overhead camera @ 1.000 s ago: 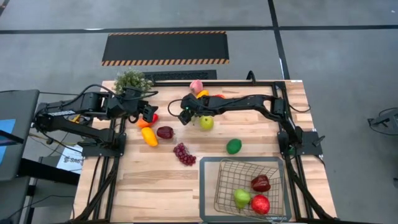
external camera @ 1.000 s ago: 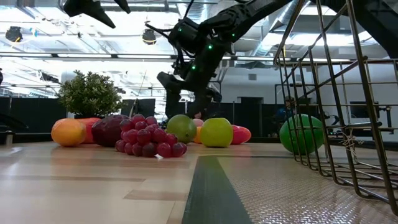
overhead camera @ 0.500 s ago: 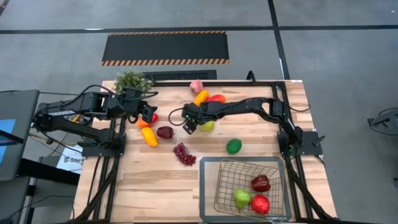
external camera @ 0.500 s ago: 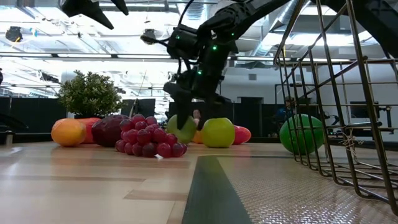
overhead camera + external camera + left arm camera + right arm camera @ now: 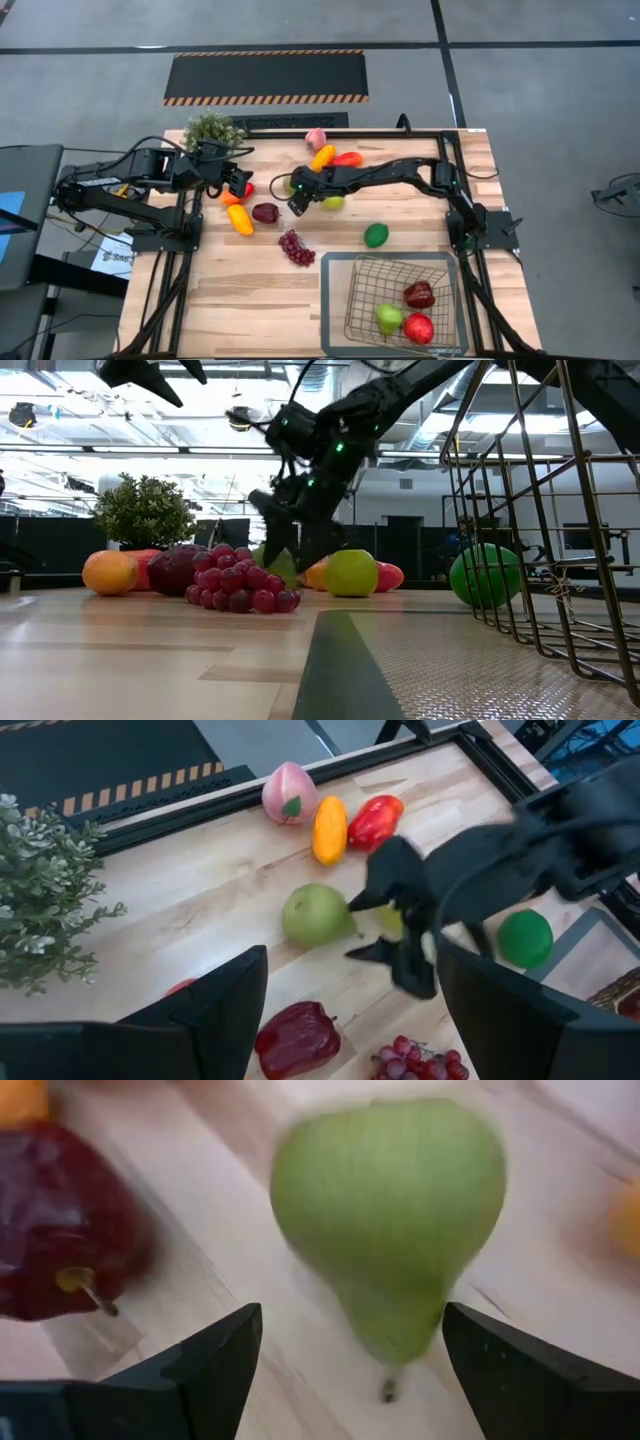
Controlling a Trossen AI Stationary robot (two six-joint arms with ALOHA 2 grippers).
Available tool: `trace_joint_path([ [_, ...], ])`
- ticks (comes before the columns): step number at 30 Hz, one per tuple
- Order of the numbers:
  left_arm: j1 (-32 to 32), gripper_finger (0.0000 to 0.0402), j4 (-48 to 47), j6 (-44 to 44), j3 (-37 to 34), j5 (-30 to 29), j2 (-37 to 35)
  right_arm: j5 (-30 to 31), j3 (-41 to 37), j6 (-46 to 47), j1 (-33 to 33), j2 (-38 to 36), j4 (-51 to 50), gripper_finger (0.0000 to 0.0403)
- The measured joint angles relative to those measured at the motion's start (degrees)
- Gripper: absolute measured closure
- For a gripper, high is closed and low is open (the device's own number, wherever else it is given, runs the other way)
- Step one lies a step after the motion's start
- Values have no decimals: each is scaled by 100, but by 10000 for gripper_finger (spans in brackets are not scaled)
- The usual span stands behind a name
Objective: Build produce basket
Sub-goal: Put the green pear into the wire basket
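A green pear (image 5: 388, 1210) lies on its side on the wooden table, stem toward my right gripper (image 5: 345, 1370). That gripper is open and low over the table (image 5: 297, 197), one finger on either side of the pear's stem end, not touching it. A green apple (image 5: 333, 202) sits just right of it. The wire basket (image 5: 352, 262) stands at the near right and holds a green pear (image 5: 388, 318), a red apple (image 5: 419, 328) and a dark red pepper (image 5: 419, 294). My left gripper (image 5: 240, 183) hangs open beside the potted plant.
Loose on the table are a lime (image 5: 376, 235), purple grapes (image 5: 296, 247), a dark red pepper (image 5: 265, 212), a yellow pepper (image 5: 240, 219), an orange pepper (image 5: 322, 157), a red pepper (image 5: 348, 158) and a peach (image 5: 316, 138). The potted plant (image 5: 212, 129) stands far left.
My right gripper has sunk toward the table and come down around the green pear, left of the green apple. That pear has shifted left; the other fruits have kept their places.
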Motion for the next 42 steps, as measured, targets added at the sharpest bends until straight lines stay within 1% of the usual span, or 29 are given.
trace_joint_path([
  [2, 0, 125, 0, -2, 0, 0, 0, -38, -22, -273, -2, 72, -112, 71],
  [5, 0, 125, 0, -2, 0, 4, -2, -100, 5, -317, -67, 214, 78, 71],
  [10, -2, 125, 92, 61, -155, 44, 0, -204, -4, -358, -134, 179, 71, 71],
  [13, 0, 125, 402, 277, -516, 344, 86, -234, -4, -454, -133, 50, 66, 71],
  [17, 60, 125, 558, 335, -1129, 267, 364, -274, 0, -734, -110, -142, 53, 71],
  [20, 256, 135, 1158, 479, -1642, 435, 593, -277, 0, -981, -74, -180, 17, 71],
  [23, 482, 162, 1678, 540, -2143, 859, 816, -333, 0, -1196, -36, -180, -107, 71],
  [27, 705, 218, 2304, 541, -2705, 1284, 1016, -435, 0, -1397, 43, -182, -336, 72],
  [30, 881, 265, 2668, 547, -3045, 1238, 1059, -436, 0, -1476, 89, -182, -338, 73],
  [32, 1048, 293, 3231, 626, -3255, 1158, 1054, -443, 0, -1474, 113, -182, -357, 74],
  [33, 1135, 307, 3540, 713, -3334, 1201, 1053, -488, 0, -1475, 114, -182, -381, 73],
  [35, 1304, 335, 4042, 983, -3457, 1475, 1056, -668, 0, -1476, 116, -182, -445, 74],
  [37, 1438, 361, 4538, 1229, -3548, 1673, 1203, -851, 0, -1478, 122, -182, -534, 74],
  [40, 1704, 391, 4784, 1400, -3574, 1818, 1437, -893, 0, -1474, 146, -184, -667, 74],
  [42, 1859, 398, 4819, 1394, -3554, 1909, 1666, -903, 0, -1474, 151, -237, -759, 74],
])
